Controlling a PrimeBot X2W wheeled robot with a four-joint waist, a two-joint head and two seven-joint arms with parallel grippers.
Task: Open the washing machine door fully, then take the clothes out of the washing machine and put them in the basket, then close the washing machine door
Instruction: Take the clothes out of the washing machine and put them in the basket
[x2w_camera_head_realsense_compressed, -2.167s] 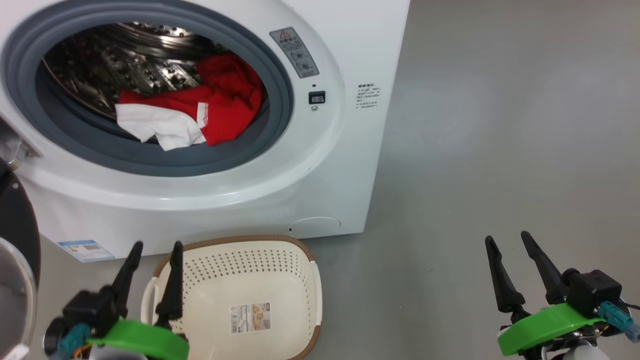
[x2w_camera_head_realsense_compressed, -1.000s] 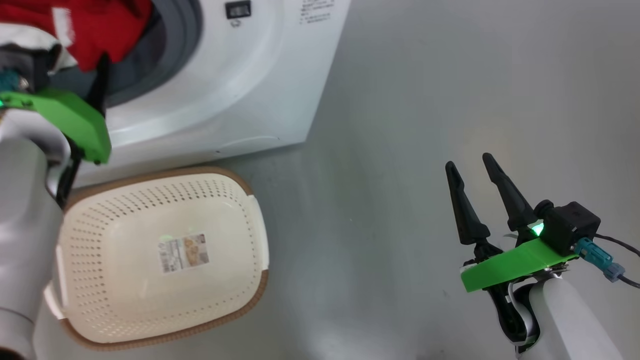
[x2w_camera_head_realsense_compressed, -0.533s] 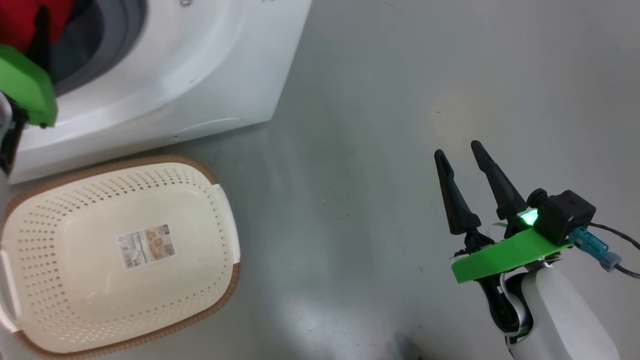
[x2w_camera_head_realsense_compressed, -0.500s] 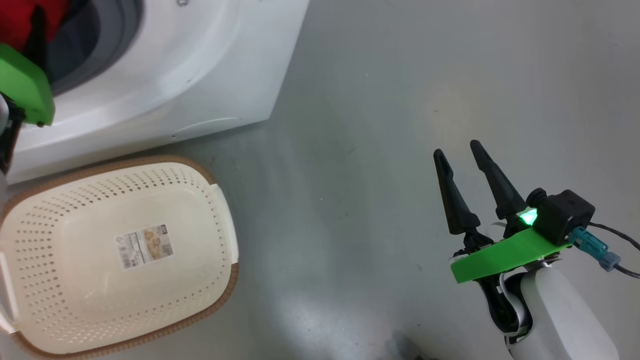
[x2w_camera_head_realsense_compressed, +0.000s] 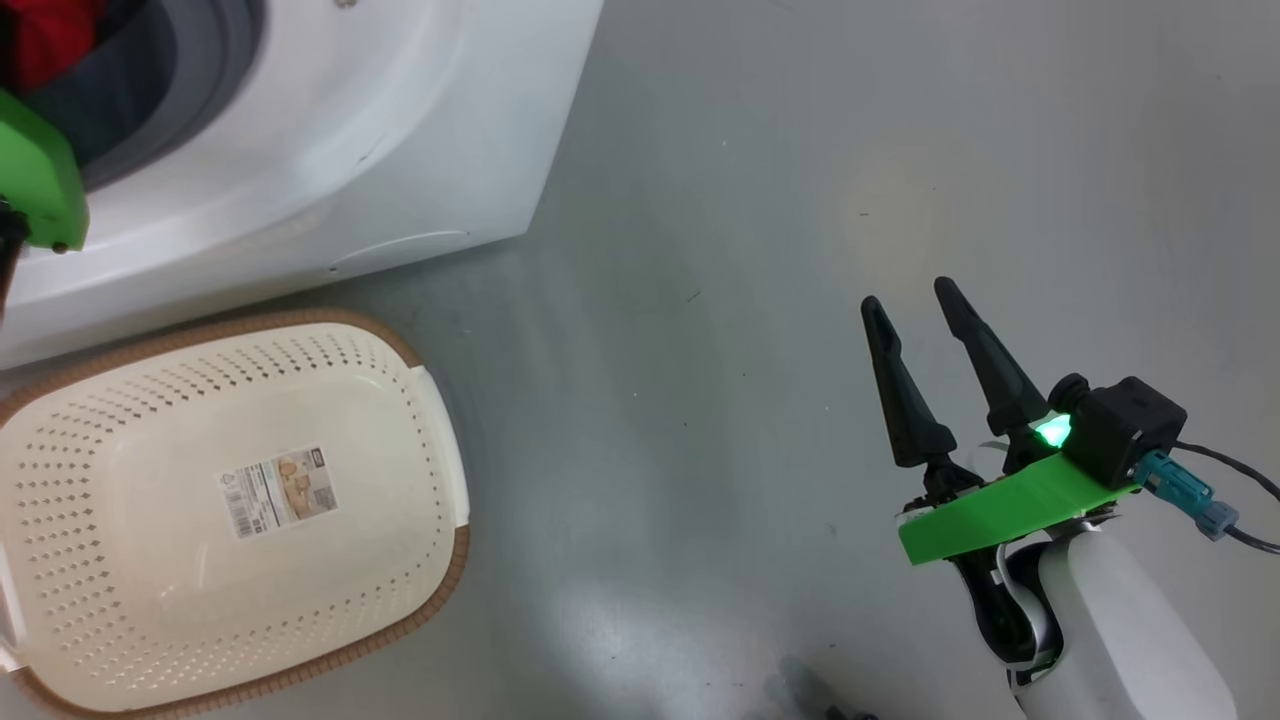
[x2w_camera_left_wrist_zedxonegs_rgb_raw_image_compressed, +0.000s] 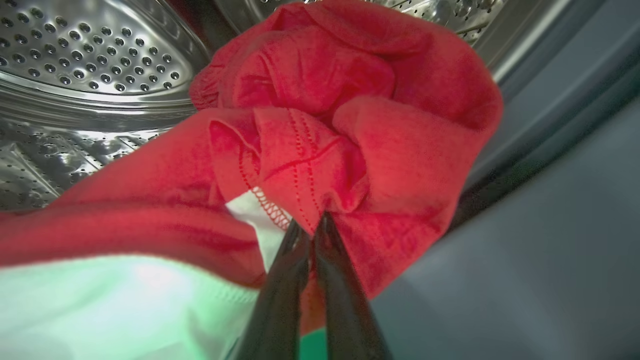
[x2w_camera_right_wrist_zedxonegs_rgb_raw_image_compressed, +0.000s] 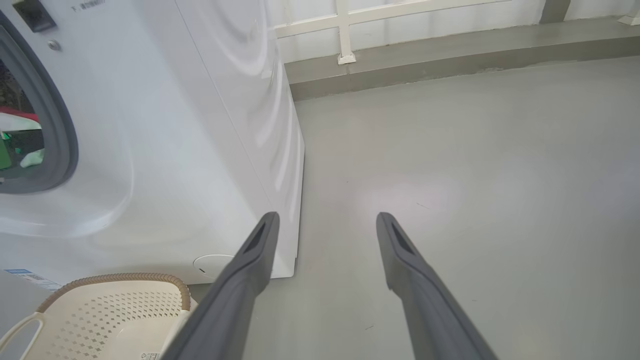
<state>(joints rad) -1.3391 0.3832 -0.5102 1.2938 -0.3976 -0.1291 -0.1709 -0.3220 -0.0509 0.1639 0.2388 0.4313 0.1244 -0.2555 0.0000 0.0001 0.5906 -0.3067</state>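
In the head view, the washing machine (x2w_camera_head_realsense_compressed: 300, 150) fills the upper left corner and its opening is uncovered. A small part of the clothes (x2w_camera_head_realsense_compressed: 40, 40), red, lies inside the opening behind the grey rubber ring (x2w_camera_head_realsense_compressed: 200, 90). A green plate (x2w_camera_head_realsense_compressed: 35, 175) of the left arm shows at the left edge, in front of the opening. The basket (x2w_camera_head_realsense_compressed: 400, 420) stands on the floor (x2w_camera_head_realsense_compressed: 700, 350), just beside the lower front edge of the machine. There is nothing in it apart from a label sticker (x2w_camera_head_realsense_compressed: 278, 492) on its bottom. The right gripper (x2w_camera_head_realsense_compressed: 905, 292) is at the lower right, well apart from the machine and the basket. Its two fingers stand wide apart and hold nothing, over bare floor.

In the left wrist view, the left gripper (x2w_camera_left_wrist_zedxonegs_rgb_raw_image_compressed: 311, 222) is inside the steel drum (x2w_camera_left_wrist_zedxonegs_rgb_raw_image_compressed: 90, 50). Its fingers are pressed together on a fold of the clothes (x2w_camera_left_wrist_zedxonegs_rgb_raw_image_compressed: 350, 100), at a stitched red hem. The red cloth is bunched above the fingertips, and a white panel (x2w_camera_left_wrist_zedxonegs_rgb_raw_image_compressed: 100, 300) spreads to the lower left. The rubber ring (x2w_camera_left_wrist_zedxonegs_rgb_raw_image_compressed: 550, 100) passes on the right.

In the right wrist view, the right gripper (x2w_camera_right_wrist_zedxonegs_rgb_raw_image_compressed: 327, 215) has its fingers far apart with only floor (x2w_camera_right_wrist_zedxonegs_rgb_raw_image_compressed: 500, 175) between them. The washing machine (x2w_camera_right_wrist_zedxonegs_rgb_raw_image_compressed: 175, 125) stands at the left, and a red strip of the clothes (x2w_camera_right_wrist_zedxonegs_rgb_raw_image_compressed: 15, 112) shows in its opening. The basket (x2w_camera_right_wrist_zedxonegs_rgb_raw_image_compressed: 115, 277) is in the lower left corner, close to the base of the machine.
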